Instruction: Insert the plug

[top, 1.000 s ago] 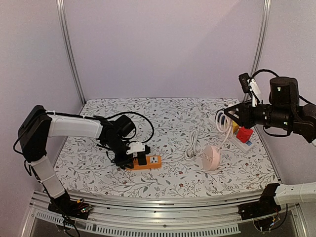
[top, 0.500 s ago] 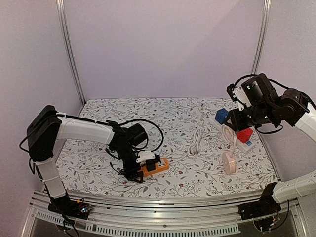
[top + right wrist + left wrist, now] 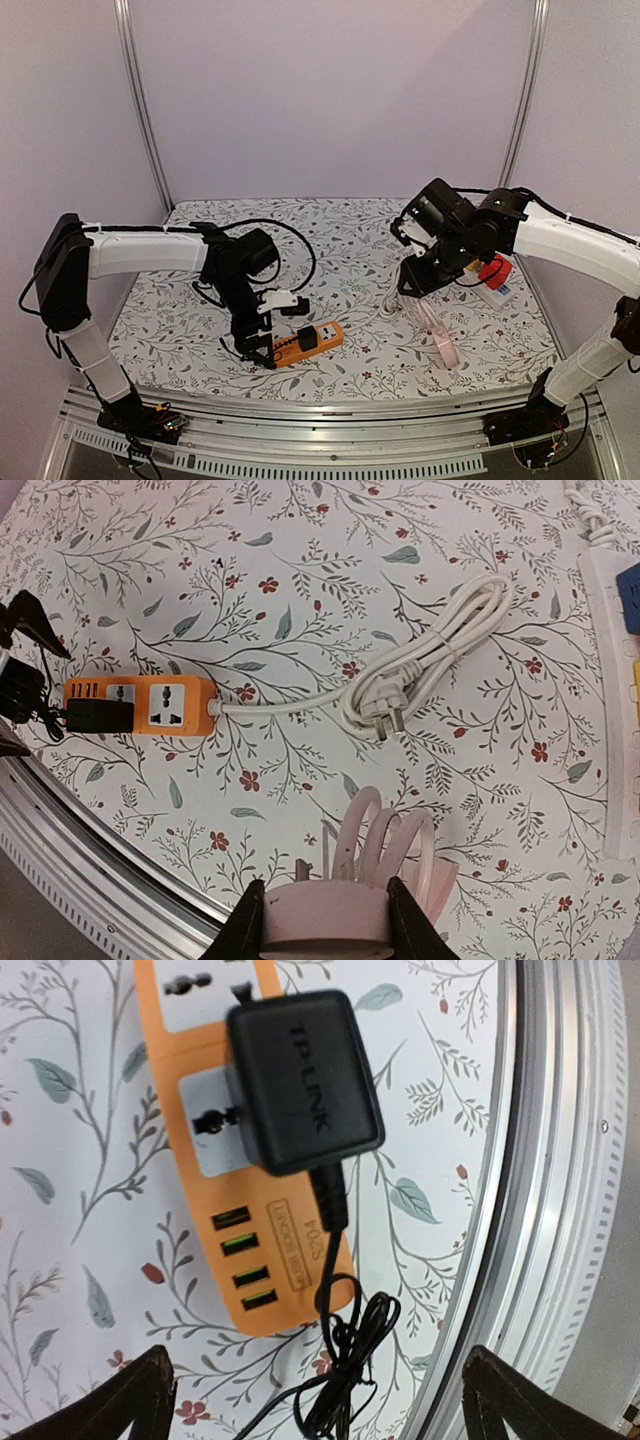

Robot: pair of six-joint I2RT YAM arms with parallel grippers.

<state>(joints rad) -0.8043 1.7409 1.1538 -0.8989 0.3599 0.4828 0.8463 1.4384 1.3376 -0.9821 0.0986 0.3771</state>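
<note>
Near the front left of the table, your left gripper hangs over one end of the orange strip. Its jaws are spread as wide as they go, with nothing between them. From the left wrist you see both fingertips at the bottom corners, well apart and clear of everything.

The black adapter sits on the strip, covering most of the grey socket face next to the four USB ports. A second socket shows beyond it. You cannot tell from these views whether the pins are fully home. Its thin black cord leaves the adapter's near edge, runs past the end of the strip and tangles on the cloth beside the metal rail.

On the right of the table, your right gripper is closed on a pink plug, one finger pressed to each side. White cord loops run from the plug to a pink disc below. It hangs low over the cloth, and you cannot tell whether it touches.

Under that wrist, the strip's white lead runs from the strip's far end into a coil, its plug lying flat on the cloth. A white strip lies by the right edge with a red plug on it.
</note>
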